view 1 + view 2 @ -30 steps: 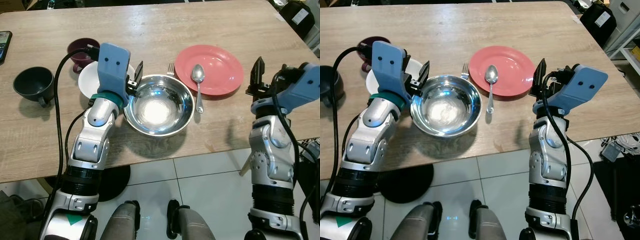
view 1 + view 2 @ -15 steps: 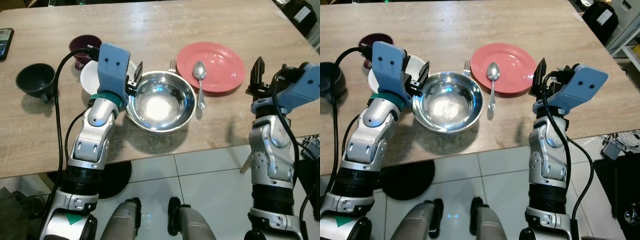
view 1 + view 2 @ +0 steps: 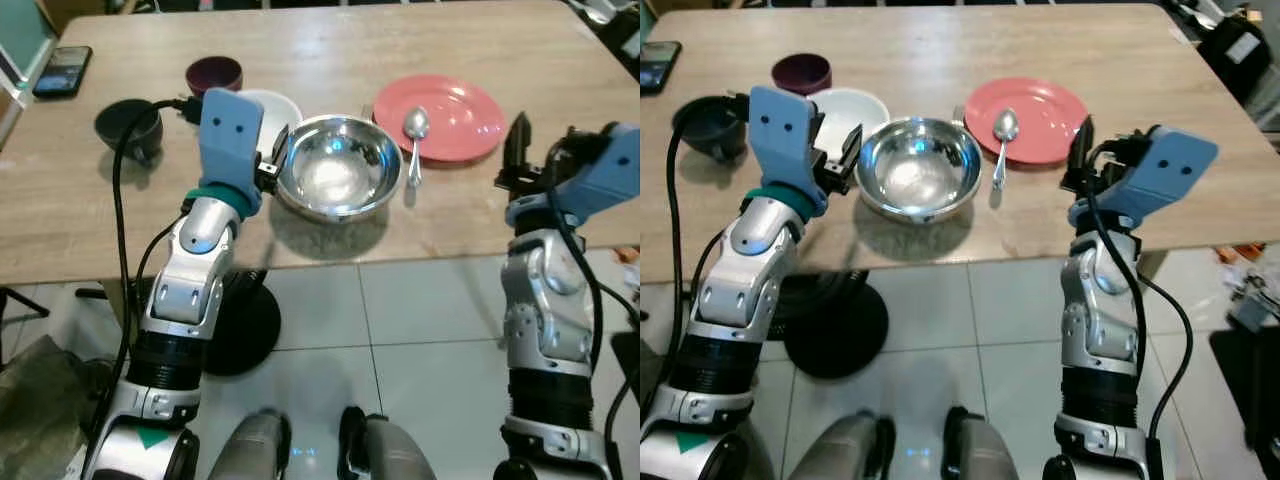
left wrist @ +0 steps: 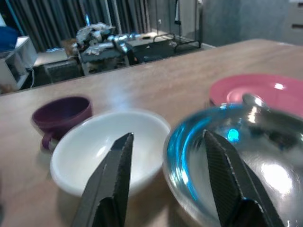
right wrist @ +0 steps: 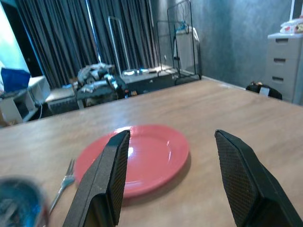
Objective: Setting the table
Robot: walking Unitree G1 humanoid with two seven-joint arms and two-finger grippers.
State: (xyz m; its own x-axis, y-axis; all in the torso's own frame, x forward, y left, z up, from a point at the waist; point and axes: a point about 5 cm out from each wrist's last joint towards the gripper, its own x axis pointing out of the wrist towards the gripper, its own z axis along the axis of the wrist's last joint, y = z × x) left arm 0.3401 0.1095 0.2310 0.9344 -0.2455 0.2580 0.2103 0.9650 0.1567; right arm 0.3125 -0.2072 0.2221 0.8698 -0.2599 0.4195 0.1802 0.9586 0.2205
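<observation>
Here the left gripper (image 3: pixel 281 158), jaws apart, is short of the steel bowl (image 3: pixel 340 180) rim; right gripper (image 5: pixel 170 184) spread near the table (image 3: pixel 60 220) edge.

A dark phone (image 3: pixel 62 71) lies at the surface's far left corner; a black round base (image 3: pixel 240 330) rests on the tiled floor (image 3: pixel 420 330).

My table (image 3: pixel 330 45) is pale wood with a fine grain. On it, the plate (image 3: pixel 460 100) at two o'clock is salmon pink, with a shiny silver spoon (image 3: pixel 414 135) on it. The big bowl (image 3: pixel 338 180) at twelve is mirror-bright steel with a blue glint. The small bowl (image 3: pixel 268 106) is plain white, the mug (image 3: pixel 213 74) at eleven deep plum, the cup (image 3: pixel 129 122) at ten near black. My fingers (image 4: pixel 111 187) are black, my wrist housings light blue, my arms silver. The floor (image 3: pixel 400 330) is pale tile.
</observation>
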